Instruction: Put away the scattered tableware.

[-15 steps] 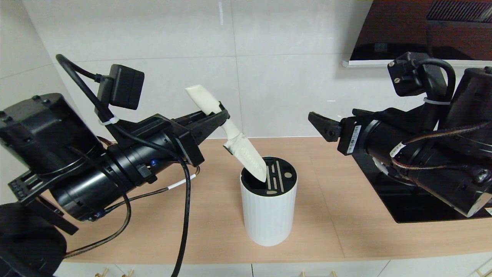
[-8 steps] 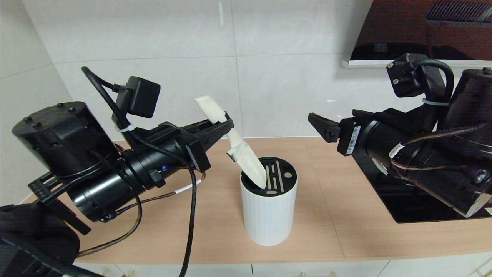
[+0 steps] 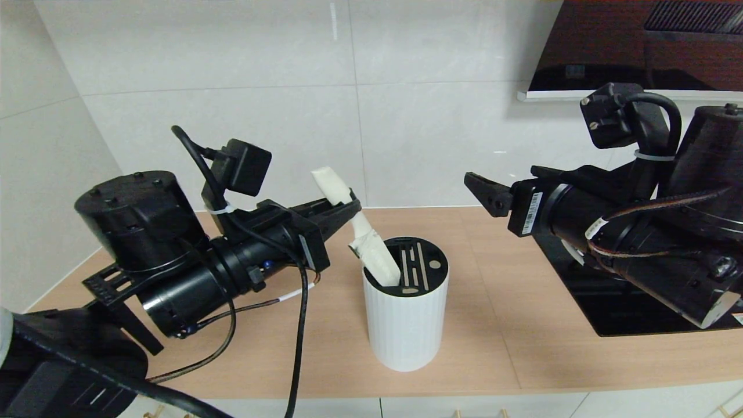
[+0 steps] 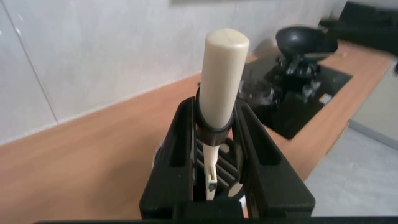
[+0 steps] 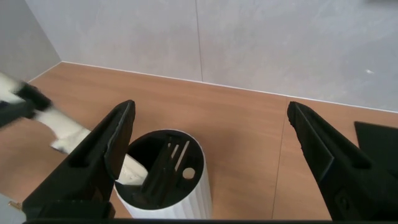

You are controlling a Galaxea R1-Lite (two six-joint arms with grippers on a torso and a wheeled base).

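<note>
A white ribbed knife holder (image 3: 406,325) with a black slotted top stands on the wooden counter (image 3: 511,325), close to its front edge. A white-bladed knife (image 3: 374,255) leans in the wide opening on the holder's left side. Its tip is down inside and part of the blade is above the rim. The cream handle tilts up, back and left of the holder.

The left gripper (image 3: 343,209) is just left of and above the holder. Its fingers (image 4: 180,134) pinch the handle from both sides, a little above the blade. In the left wrist view the rounded handle end (image 4: 222,62) sticks out past them. The left arm stretches low across the counter from the left and rises slightly toward the holder.

The right gripper (image 3: 505,180) hangs above and right of the holder, well apart from it. Its fingers (image 5: 115,146) are spread wide and hold nothing, with the holder (image 5: 186,199) below them. A white barcode sticker (image 3: 531,212) sits just behind them, its print too small to read. The right arm comes in from the right, roughly level.

A black cooktop (image 3: 586,302) is set into the counter right of the holder, with a dark pan (image 4: 301,40) on it. A pale tiled wall (image 3: 406,116) runs behind, and a dark range hood (image 3: 609,46) hangs up to the right.
</note>
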